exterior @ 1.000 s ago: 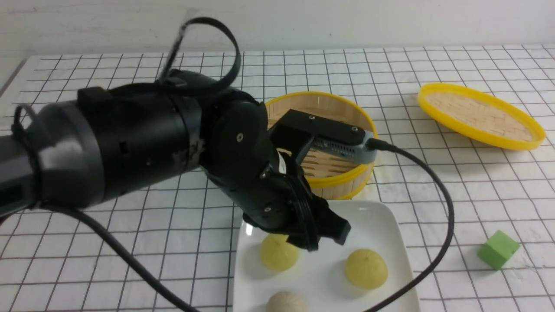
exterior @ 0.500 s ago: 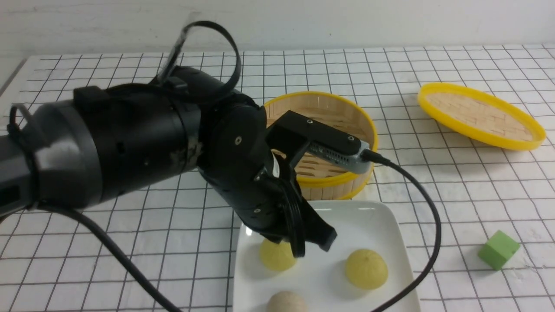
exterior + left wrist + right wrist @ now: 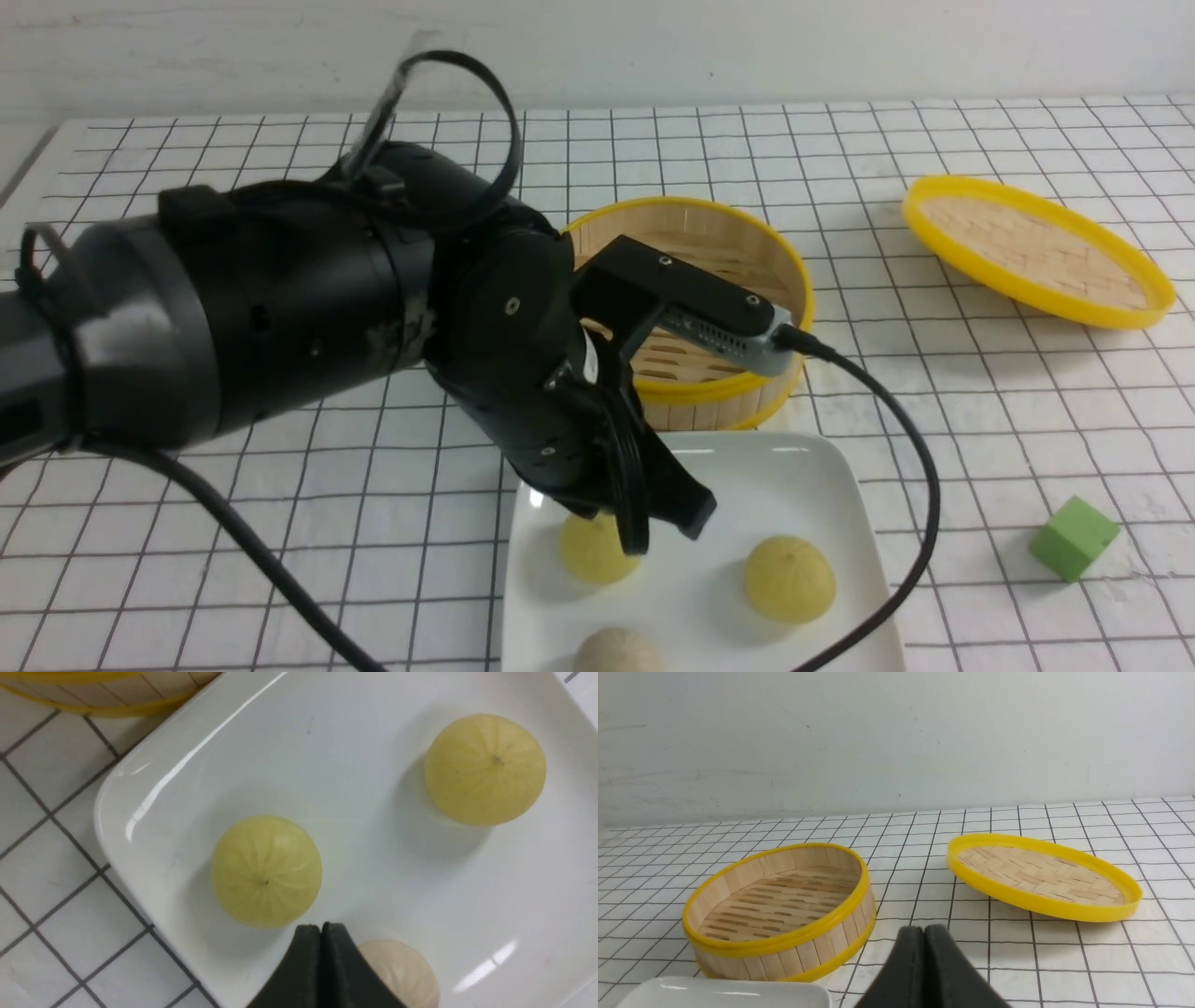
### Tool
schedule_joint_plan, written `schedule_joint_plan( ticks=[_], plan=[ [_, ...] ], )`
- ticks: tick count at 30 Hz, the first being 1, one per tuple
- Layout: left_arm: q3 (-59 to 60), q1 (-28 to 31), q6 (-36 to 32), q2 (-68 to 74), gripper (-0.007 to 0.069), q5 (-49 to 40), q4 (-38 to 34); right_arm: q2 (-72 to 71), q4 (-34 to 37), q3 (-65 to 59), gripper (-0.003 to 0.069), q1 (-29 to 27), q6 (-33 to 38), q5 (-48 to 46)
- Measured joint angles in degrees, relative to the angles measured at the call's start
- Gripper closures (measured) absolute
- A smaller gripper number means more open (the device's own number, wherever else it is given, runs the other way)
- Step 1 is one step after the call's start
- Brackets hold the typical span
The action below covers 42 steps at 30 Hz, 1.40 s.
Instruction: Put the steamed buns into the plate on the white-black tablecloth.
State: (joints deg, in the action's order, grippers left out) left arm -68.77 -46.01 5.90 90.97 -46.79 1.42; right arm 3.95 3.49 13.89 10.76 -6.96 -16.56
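The left arm (image 3: 317, 289) is sitting slightly further toward the left of the front view than a second ago, and its jaws, parted then, are now meeting with nothing between them. The right jaws are also standing closed and empty, as the right wrist view is showing.

The buns are not shifting. One yellow bun (image 3: 597, 557) is lying left of the frame's lower centre, partly behind the arm; the other yellow bun (image 3: 790, 581) is lying right of it; the beige bun (image 3: 616, 651) is showing at the bottom edge, partly cut off. All three are resting apart on the white plate (image 3: 691, 607), which is lying on the gridded tablecloth (image 3: 280, 523).

The yellow-rimmed lid (image 3: 1036, 252), upper right, is showing a slight change of position; the cause is not showing. The steamer (image 3: 738, 411) is standing behind the plate.

Finding: no placing is showing, with the buns remaining on the plate.
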Motion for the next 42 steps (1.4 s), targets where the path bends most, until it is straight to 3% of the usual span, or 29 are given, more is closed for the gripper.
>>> schedule_joint_plan(
  ticks=[10, 16, 23, 28, 33, 42],
  plan=[
    [0.00, 0.00, 0.00, -0.07, 0.0622, 0.71, 0.81, -1.22, -2.93, -8.40, 0.0656, -0.17, -0.06, -1.95],
    [0.00, 0.00, 0.00, -4.37, 0.0622, 0.65, 1.97, -4.27, -4.28, -14.70, 0.0652, -5.63, -0.12, -7.64],
    [0.00, -0.05, 2.23, -15.47, 0.0622, -1.28, 7.03, -4.65, -4.45, -14.87, 0.0647, -10.03, -0.12, -6.42],
    [1.29, -0.05, 11.81, -28.74, 0.0622, -12.09, 14.63, -4.65, -4.45, -14.93, 0.0647, -10.20, -0.12, -6.20],
    [10.05, -0.05, 23.32, -42.55, 0.0622, -12.54, 19.74, -4.65, -4.45, -14.93, 0.0645, -10.27, -0.18, -6.20],
    [37.43, -0.05, 46.97, -62.92, 0.0622, 10.70, 30.12, -4.65, -4.50, -14.93, 0.0631, -10.27, -0.22, -6.20]
  ],
)
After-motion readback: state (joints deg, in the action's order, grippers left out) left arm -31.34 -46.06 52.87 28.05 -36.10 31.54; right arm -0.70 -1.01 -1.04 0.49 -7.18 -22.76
